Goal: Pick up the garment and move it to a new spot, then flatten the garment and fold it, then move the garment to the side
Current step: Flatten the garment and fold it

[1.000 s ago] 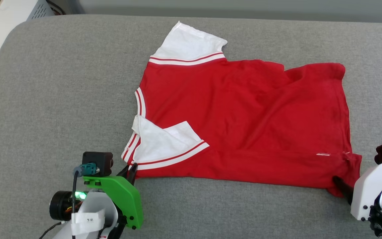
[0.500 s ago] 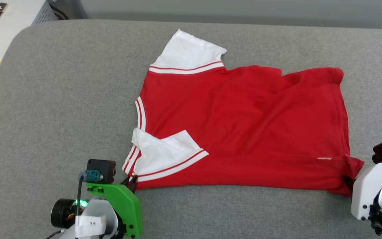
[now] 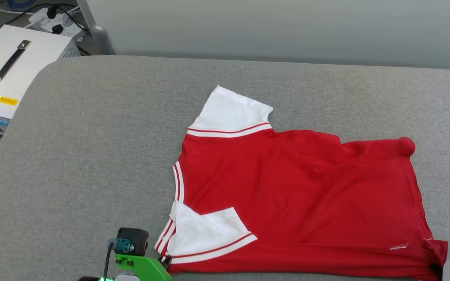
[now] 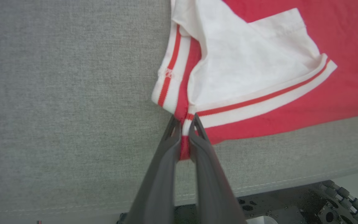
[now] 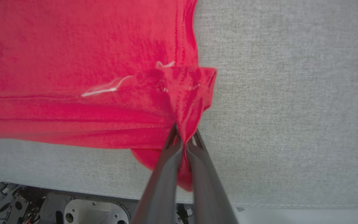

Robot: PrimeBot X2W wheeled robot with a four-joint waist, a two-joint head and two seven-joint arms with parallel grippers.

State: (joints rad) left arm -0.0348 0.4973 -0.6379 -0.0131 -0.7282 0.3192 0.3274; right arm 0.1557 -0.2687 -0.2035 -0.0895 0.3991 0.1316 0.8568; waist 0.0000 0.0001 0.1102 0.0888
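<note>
Both jaws closed on cloth: left gripper [image 4: 183, 121] pinches the shirt [image 3: 295, 195] by its near sleeve seam, right gripper [image 5: 184, 138] its near hem corner, shirt spread on the cushion [image 3: 92, 156], for a short taut drag toward the robot.

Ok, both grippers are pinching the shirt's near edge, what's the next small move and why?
Probably open both together, now the shirt has been pulled into place. The left gripper is shut on the garment beside its folded-over sleeve, the right gripper on its hem corner, and the rest lies on the grey cushion.
</note>
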